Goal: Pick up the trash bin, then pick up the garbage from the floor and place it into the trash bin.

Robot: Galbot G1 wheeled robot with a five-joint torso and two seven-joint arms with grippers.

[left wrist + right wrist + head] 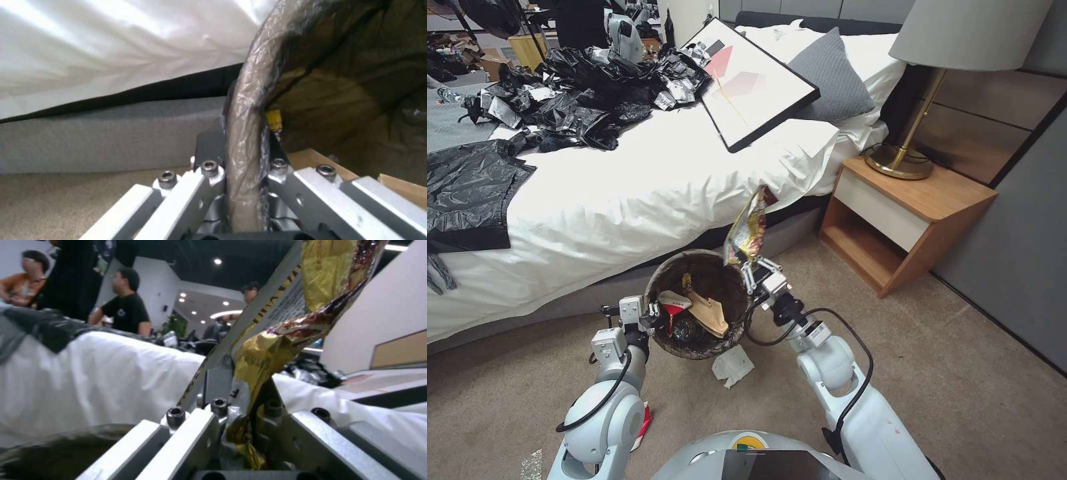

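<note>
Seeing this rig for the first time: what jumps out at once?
The right gripper holds a yellow snack wrapper upright just above the trash bin's far rim. The left gripper clamps that lined rim, holding the bin off the carpet beside the bed. A white tissue lies below.

Bright even light, blurred wrist close-ups

A bedroom mock-up is suggested by the white-sheeted bed [647, 180], wooden nightstand [907, 220] and brass lamp [914, 120]
</note>
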